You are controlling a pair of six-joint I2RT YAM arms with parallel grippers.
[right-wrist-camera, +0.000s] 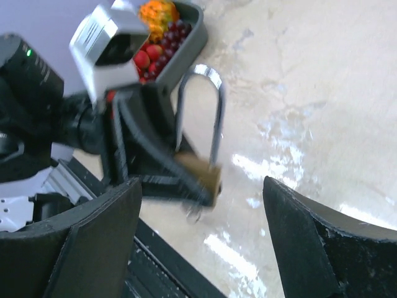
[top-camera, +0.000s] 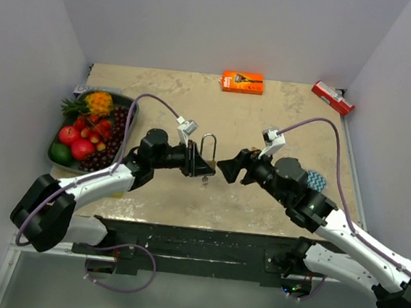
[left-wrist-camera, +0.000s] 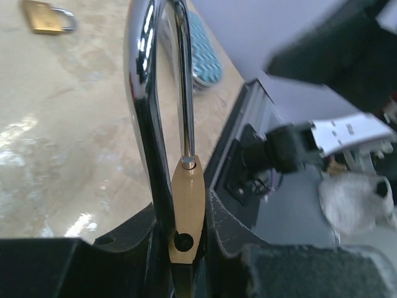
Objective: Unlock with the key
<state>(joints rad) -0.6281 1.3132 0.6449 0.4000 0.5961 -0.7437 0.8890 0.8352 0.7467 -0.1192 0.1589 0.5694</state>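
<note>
- My left gripper [top-camera: 194,162] is clamped on the brass body of the padlock [top-camera: 206,158] and holds it clear of the table [top-camera: 158,193], roughly midway between my two arms.
- The hold is on the flat faces of the body, low down. This leaves the steel shackle [left-wrist-camera: 155,93] standing upright and free, and the underside exposed.
- In the left wrist view only the far leg of the shackle appears seated in the body, so I judge the padlock to be unlocked.
- A small metal piece hangs under the body, which I take for the key [right-wrist-camera: 194,214]. It is blurred, and I cannot tell whether it sits in the keyhole or merely dangles.
- The padlock faces my right arm, presumably so that one gripper steadies it while the other works the key.
- My right gripper [top-camera: 229,169] is just beside the padlock and somewhat higher. Its fingers [right-wrist-camera: 93,248] are spread wide, holding and touching nothing.
- Seen from the right wrist, the body and the supposed key lie between the spread fingers but beyond their tips.
- A fruit tray [top-camera: 127,103] sits behind my left arm, well apart. A second, smaller padlock [left-wrist-camera: 43,17] lies on the table in the left wrist view.
</note>
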